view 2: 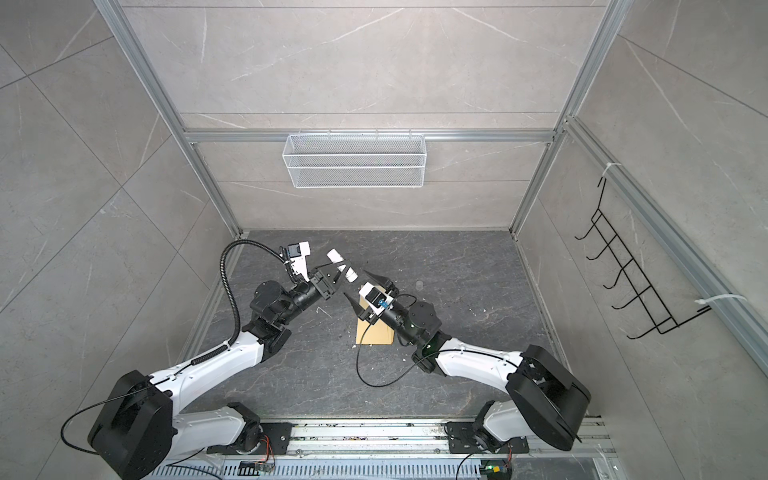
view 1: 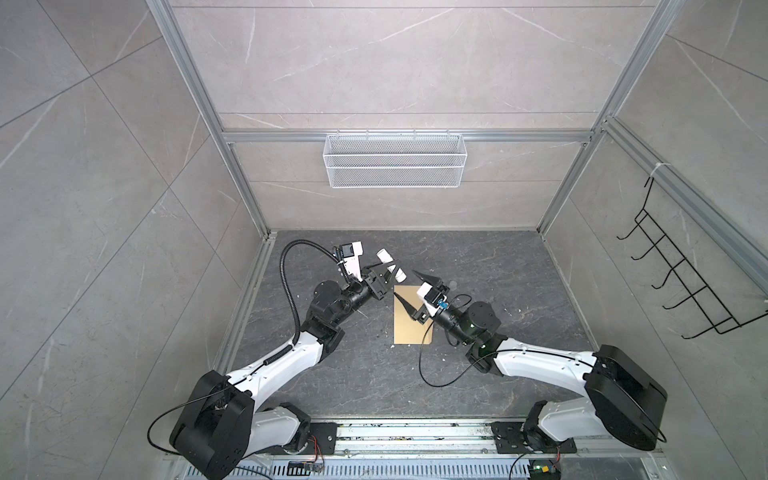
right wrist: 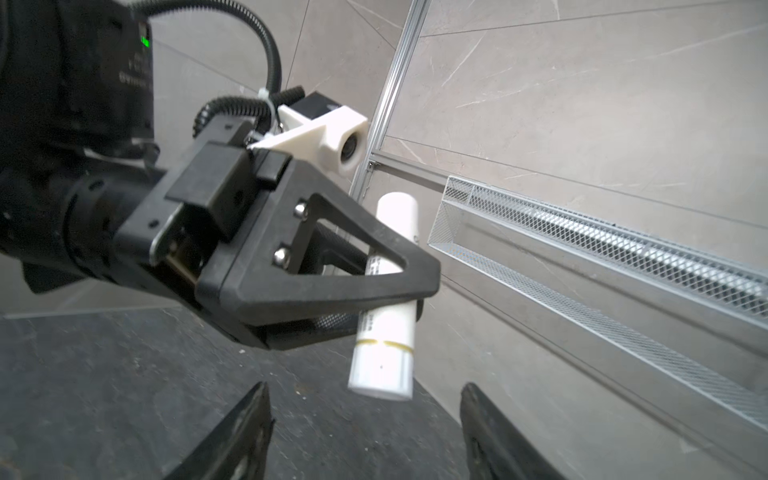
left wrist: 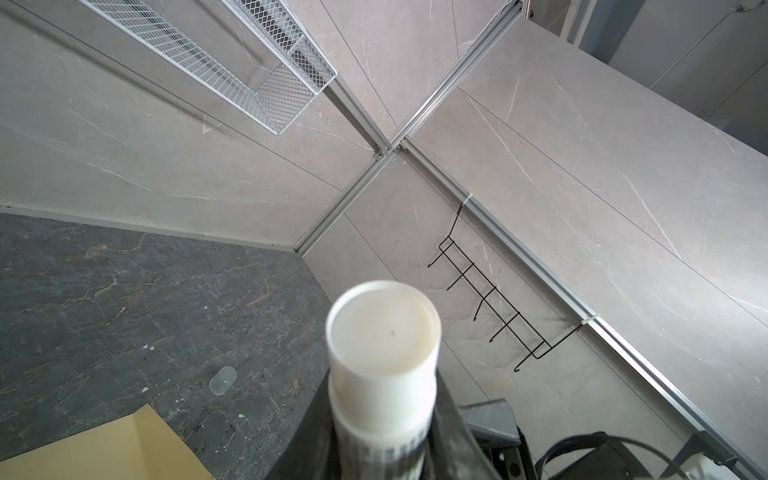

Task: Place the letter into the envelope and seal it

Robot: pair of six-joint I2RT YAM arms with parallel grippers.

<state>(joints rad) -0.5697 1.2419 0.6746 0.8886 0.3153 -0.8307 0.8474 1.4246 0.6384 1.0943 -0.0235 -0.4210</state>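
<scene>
White glue stick (left wrist: 382, 332) right up close, pinched in my left gripper (view 1: 387, 272), held off the table (view 1: 332, 374). Further right, my right gripper (view 1: 404, 283) has its fingers spread wide over the far end of the envelope (view 1: 409, 332), which lies flat mid-table

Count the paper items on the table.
1: the envelope lies flat on the table, partly covered by the right hand in both top views. No letter shows; it may be inside or hidden.

Small print on the white tube (right wrist: 384, 357), too blurred to read. Lettering on the black arm housing (right wrist: 135, 77) is illegible too.
</scene>
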